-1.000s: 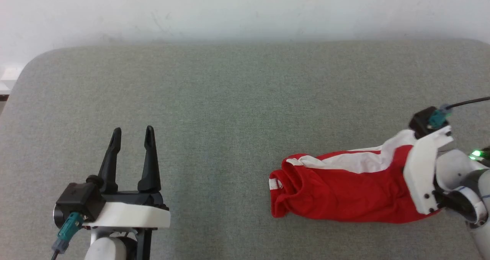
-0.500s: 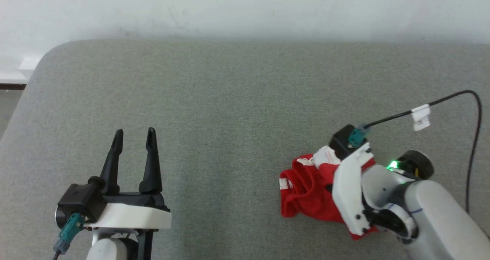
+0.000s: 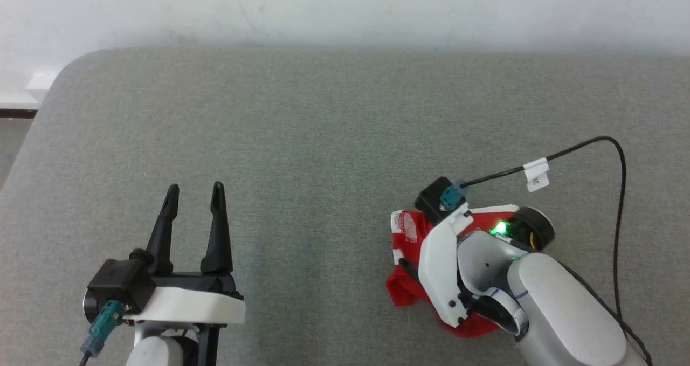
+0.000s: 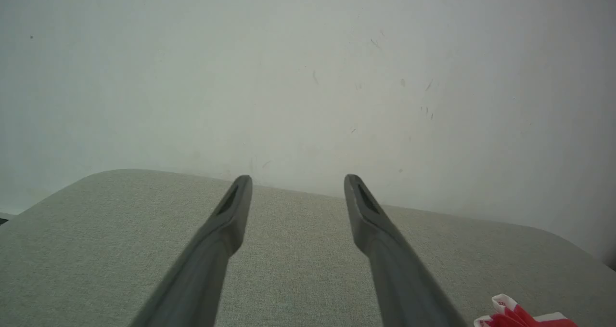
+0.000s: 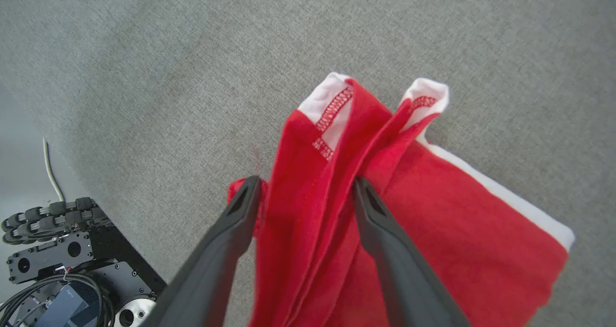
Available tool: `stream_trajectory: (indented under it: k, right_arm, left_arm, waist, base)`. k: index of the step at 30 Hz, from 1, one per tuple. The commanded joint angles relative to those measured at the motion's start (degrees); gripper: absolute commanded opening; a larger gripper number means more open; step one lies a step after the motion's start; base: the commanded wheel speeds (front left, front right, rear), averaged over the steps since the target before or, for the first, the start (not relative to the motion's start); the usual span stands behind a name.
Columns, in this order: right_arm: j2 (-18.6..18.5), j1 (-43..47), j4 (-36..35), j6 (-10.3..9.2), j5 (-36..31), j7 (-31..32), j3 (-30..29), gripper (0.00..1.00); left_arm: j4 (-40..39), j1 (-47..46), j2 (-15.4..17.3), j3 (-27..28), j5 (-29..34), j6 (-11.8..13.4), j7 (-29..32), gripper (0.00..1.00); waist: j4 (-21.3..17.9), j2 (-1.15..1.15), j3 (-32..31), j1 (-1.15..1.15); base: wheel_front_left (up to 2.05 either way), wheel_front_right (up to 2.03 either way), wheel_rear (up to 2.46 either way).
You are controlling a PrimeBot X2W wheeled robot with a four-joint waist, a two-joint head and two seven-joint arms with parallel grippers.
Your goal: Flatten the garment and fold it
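Two finger pairs, both spread. Left fingers point(image 3: 216, 226) idle above bare bench point(image 3: 323, 129). Right fingers point(image 5: 236, 221) apart, straddling ridge of shorts point(image 5: 433, 230), not pinching. Shorts lie bunched at bench's near right. Judgement: neither flat nor neatly folded; already folded over roughly, only tidying or last folds left.

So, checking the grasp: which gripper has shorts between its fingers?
The right gripper: the shorts bunch between its spread fingers. The left gripper stands open over bare grey surface.
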Motion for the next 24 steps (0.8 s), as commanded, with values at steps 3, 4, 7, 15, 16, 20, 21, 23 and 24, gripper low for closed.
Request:
stream_trajectory:
  k: [3,4,7,15,16,20,21,23,24]
  right_arm:
    - [0.07,-2.07,-1.67,-0.11,1.14,-1.12,1.68,1.00]
    - [-0.10,-2.52,-3.44,-0.11,1.81,-1.79,1.83,1.00]
    - [-0.26,-2.38,-5.45,-0.11,2.40,-2.43,0.66,1.00]
    - [-3.92,3.49,-10.63,-0.11,-2.94,-1.21,-12.64,1.00]
    - [-4.14,4.54,-10.71,-0.11,-3.84,-0.86,-13.98,1.00]
    - [-3.41,8.37,-9.56,-0.11,-5.64,0.39,-16.76,1.00]
    - [-3.37,9.01,-8.92,-0.11,-6.46,0.55,-17.08,1.00]
    - [-2.53,9.79,-7.49,-0.11,-7.52,-0.04,-17.80,1.00]
    - [-1.97,10.01,-6.61,-0.11,-7.97,-0.50,-18.00,1.00]
  left_arm:
    - [0.28,0.17,-0.15,0.33,0.60,-0.32,-0.27,1.00]
    - [0.35,0.33,-0.12,0.43,0.71,-0.37,-0.27,1.00]
    - [0.28,0.51,-0.07,0.61,0.85,-0.37,-0.27,1.00]
    - [-0.39,0.82,0.03,0.97,1.42,-0.36,-0.27,1.00]
    - [-0.37,0.74,0.06,0.93,1.47,-0.43,-0.27,1.00]
    - [-0.37,0.59,0.06,0.85,1.74,-0.52,-0.27,1.00]
    - [-0.35,0.55,0.05,0.78,1.84,-0.53,-0.27,1.00]
    - [-0.32,0.46,0.02,0.62,2.02,-0.54,-0.27,1.00]
    - [-0.32,0.44,0.01,0.56,2.07,-0.55,-0.27,1.00]
  waist:
    - [-1.34,0.00,-0.46,0.00]
    - [-2.14,0.00,-0.80,0.00]
    - [-3.05,0.00,-1.20,0.00]
    - [-5.48,0.00,-1.62,0.00]
    - [-5.56,0.00,-1.52,0.00]
    - [-5.63,0.00,-1.10,0.00]
    - [-5.51,0.00,-0.95,0.00]
    - [-5.25,0.00,-0.67,0.00]
    - [-5.12,0.00,-0.56,0.00]
  base:
    - [0.00,0.00,0.00]
    - [0.00,0.00,0.00]
    - [0.00,0.00,0.00]
    - [0.00,0.00,0.00]
    - [0.00,0.00,0.00]
    - [0.00,0.00,0.00]
    - [0.00,0.00,0.00]
    - [0.00,0.00,0.00]
    - [0.00,0.00,0.00]
